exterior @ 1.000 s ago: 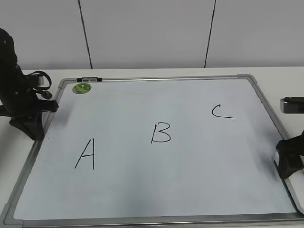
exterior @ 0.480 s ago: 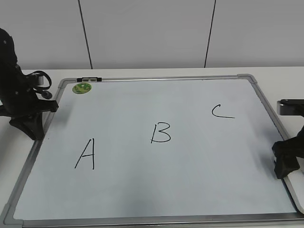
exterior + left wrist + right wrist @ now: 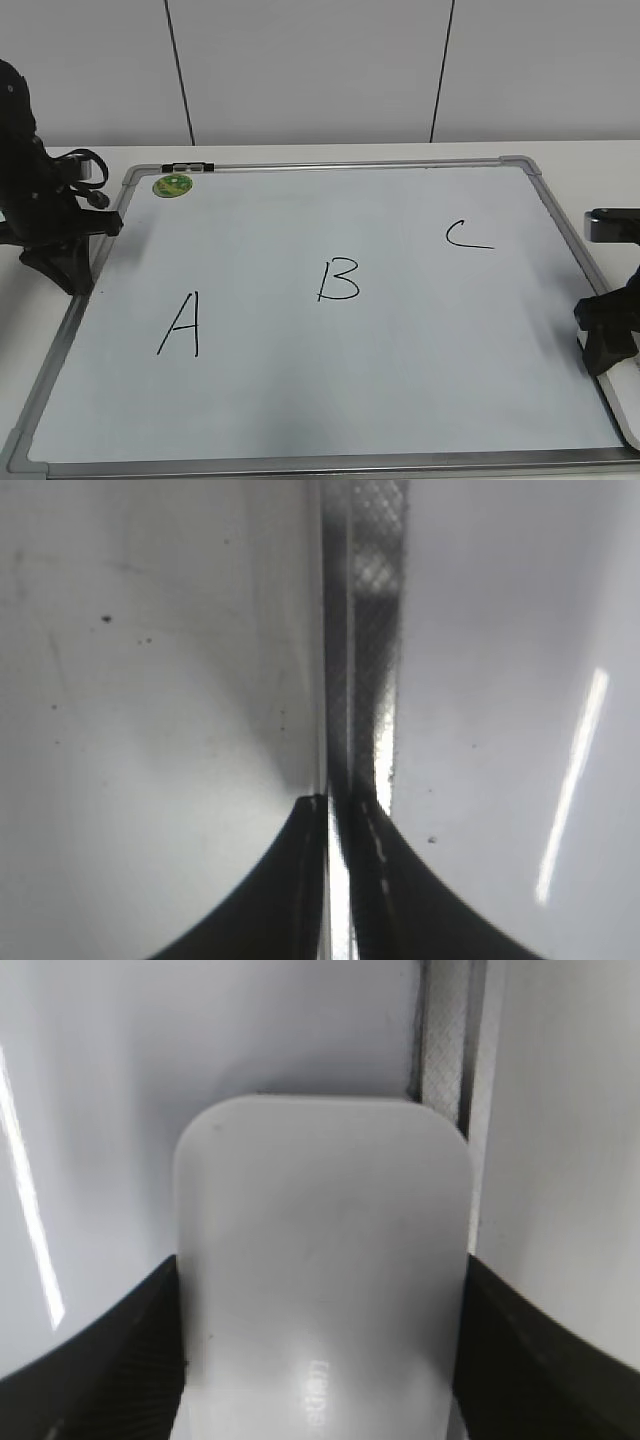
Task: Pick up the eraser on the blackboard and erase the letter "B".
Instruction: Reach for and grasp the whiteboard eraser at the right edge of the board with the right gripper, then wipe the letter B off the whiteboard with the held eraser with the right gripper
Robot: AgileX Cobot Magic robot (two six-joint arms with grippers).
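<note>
The blackboard [image 3: 450, 330] is a white board with a grey frame, lying flat on the table. The letter "B" [image 3: 338, 280] is written in black near its middle. The eraser [image 3: 320, 1180], a flat white rounded block, fills the right wrist view, lying partly over the board's right frame [image 3: 445, 1040]. My right gripper [image 3: 320, 1260] has a jaw against each long side of the eraser. In the exterior view the right gripper [image 3: 607, 340] sits at the board's right edge and hides part of the eraser. My left gripper [image 3: 65, 265] is shut and empty over the left frame [image 3: 365, 630].
A round green magnet [image 3: 172, 185] sits at the board's far left corner, next to a black clip [image 3: 187, 167] on the top frame. The letter "A" [image 3: 180, 325] is left of the "B", and the letter "C" [image 3: 468, 235] is to its right. A white wall stands behind the table.
My right gripper shifted a few pixels left at the board's right edge, then barely back. The left arm and the letters have not changed.
</note>
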